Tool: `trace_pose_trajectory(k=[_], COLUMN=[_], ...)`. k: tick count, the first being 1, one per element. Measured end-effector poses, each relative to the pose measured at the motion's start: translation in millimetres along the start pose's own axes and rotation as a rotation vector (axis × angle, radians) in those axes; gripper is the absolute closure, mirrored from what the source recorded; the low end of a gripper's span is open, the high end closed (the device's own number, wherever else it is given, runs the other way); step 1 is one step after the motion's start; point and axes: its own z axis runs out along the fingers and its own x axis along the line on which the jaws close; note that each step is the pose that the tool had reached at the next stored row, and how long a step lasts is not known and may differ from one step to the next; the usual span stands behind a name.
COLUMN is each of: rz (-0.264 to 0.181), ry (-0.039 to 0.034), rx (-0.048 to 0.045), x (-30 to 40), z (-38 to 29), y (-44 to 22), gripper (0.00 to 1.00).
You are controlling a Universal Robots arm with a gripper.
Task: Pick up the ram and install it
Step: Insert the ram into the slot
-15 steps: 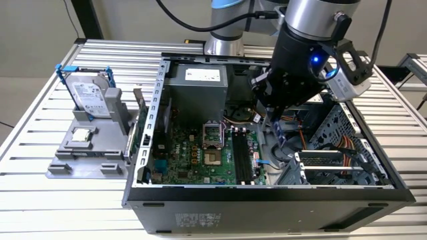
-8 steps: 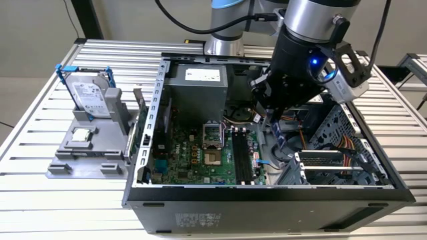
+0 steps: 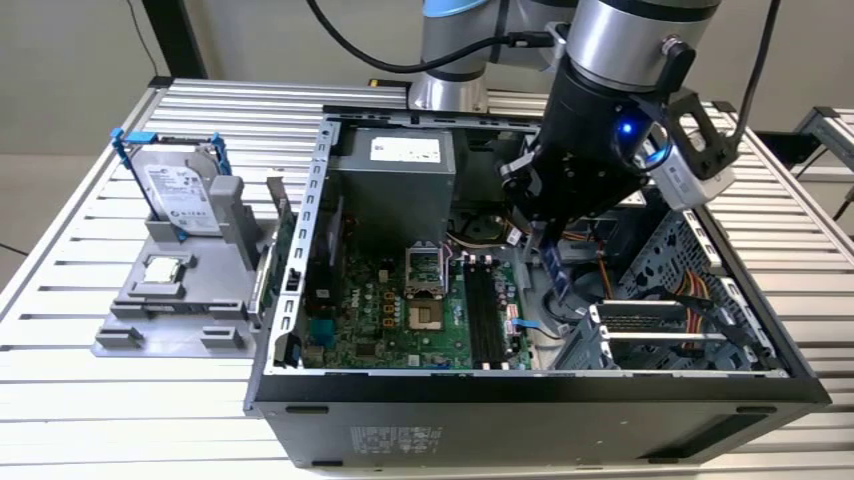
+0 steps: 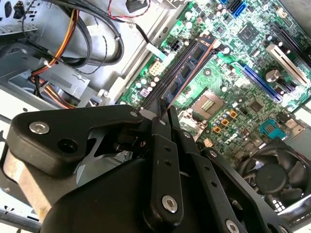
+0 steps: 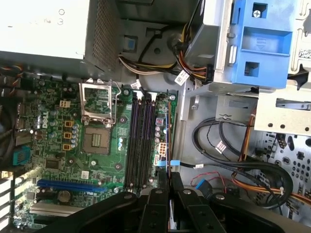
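— Black, matte and angular: what is that at the near edge of both wrist views?

— The pincer (image 4: 163,114), its bolted fingers (image 5: 177,187) drawn tight together on the ram (image 4: 187,68), a thin blue board with a row of dark chips.

— Which way does the ram run?

— In the exterior view it hangs edge-down from the pincer (image 3: 550,262), long axis tilted, lower end away from the motherboard (image 3: 400,310). In the second wrist view it stretches away from the fingertips, roughly parallel to the long black slots (image 5: 138,141) and just above them.

— And the container?

— An open grey metal computer case (image 3: 534,400) on a ribbed aluminium worktop (image 3: 80,290). Inside lie the green motherboard, a bare square processor socket (image 5: 97,141), a boxy silver power supply (image 3: 400,180), and looped orange and black cables (image 5: 248,165). Beyond, on the exterior view's left, a grey plastic stand (image 3: 174,310) holds an upright hard drive (image 3: 180,195).
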Motion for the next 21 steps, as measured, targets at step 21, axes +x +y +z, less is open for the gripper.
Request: trace_pose_trajectory(k=[21], rz=[0.006], ry=[-0.0007], rx=[0.0031], x=[0.0], z=[4.9], y=[0.3], gripper=[1.00])
